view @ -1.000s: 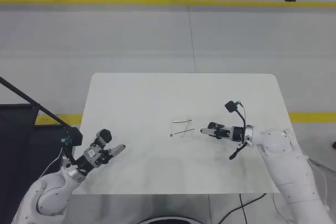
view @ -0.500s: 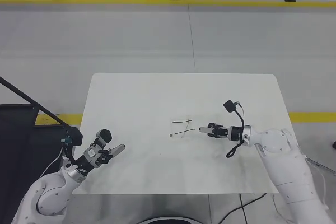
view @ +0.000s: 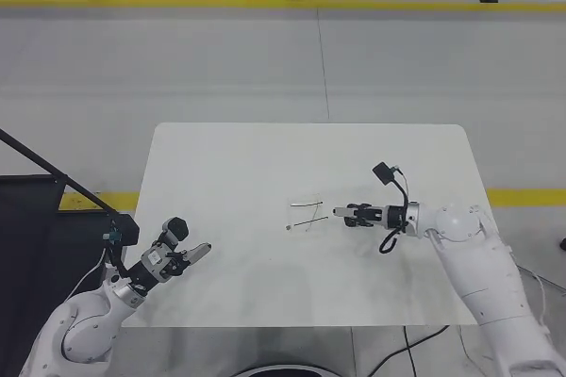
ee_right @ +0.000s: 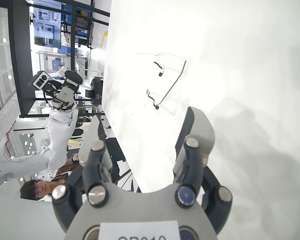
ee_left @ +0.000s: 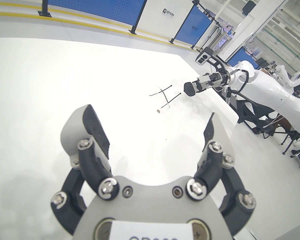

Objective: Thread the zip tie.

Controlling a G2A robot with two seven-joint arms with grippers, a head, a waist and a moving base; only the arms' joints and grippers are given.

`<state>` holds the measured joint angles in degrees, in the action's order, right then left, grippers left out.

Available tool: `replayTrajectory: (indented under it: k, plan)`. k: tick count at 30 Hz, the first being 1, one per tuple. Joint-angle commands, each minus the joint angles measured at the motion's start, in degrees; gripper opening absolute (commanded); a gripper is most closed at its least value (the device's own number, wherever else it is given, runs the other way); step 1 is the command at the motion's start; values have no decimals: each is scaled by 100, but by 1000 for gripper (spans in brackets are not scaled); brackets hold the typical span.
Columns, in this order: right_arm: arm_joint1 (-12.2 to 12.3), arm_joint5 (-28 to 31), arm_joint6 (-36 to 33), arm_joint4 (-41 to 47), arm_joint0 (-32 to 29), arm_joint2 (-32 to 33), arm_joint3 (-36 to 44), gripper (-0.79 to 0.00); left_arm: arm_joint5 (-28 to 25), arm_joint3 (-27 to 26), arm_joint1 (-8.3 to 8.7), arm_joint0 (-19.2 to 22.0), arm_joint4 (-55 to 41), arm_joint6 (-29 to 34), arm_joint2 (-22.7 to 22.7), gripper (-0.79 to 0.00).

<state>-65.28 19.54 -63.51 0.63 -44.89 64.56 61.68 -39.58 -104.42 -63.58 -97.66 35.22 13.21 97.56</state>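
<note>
Two thin black zip ties lie near the middle of the white table point(view: 236, 160): a straight one point(view: 311, 221) point(ee_left: 171, 98) point(ee_right: 171, 86) and a curved one point(view: 307, 204) point(ee_left: 162, 90) point(ee_right: 158, 65) just behind it. My right gripper point(view: 340, 213) point(ee_right: 145, 121) hovers well above the table, just right of the straight tie's end, open and holding nothing; it also appears far off in the left wrist view point(ee_left: 189, 89). My left gripper point(view: 203, 252) point(ee_left: 150, 118) is open and holding nothing near the table's front left, well away from the ties.
A tiny pale speck point(view: 289, 227) point(ee_left: 158, 111) lies at the straight tie's left end. A black frame point(view: 19, 151) stands beyond the table's left edge. Bare table surface surrounds the ties on all sides.
My right gripper has moved left and slightly back, closing in on the straight tie's end. The left arm and both ties have stayed put.
</note>
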Motion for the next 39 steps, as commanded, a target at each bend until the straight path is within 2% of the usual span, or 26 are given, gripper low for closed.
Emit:
replayTrajectory:
  k: [1,5,10,15,24,27,39]
  plan:
    - [-28,-97,69,-73,83,-112,-82,-342,0,0,0,0,0,0,0,0]
    - [-80,-272,96,-156,243,-304,-233,-394,0,0,0,0,0,0,0,0]
    - [-128,-293,69,-145,389,-457,-442,-397,0,0,0,0,0,0,0,0]
    - [-175,-322,62,-168,511,-604,-586,-459,0,0,0,0,0,0,0,0]
    - [-252,-322,97,-174,665,-810,-773,-477,0,0,0,0,0,0,0,0]
    - [-272,-305,97,-164,704,-857,-816,-557,0,0,0,0,0,0,0,0]
    - [-321,-302,89,-165,787,-987,-894,-619,0,0,0,0,0,0,0,0]
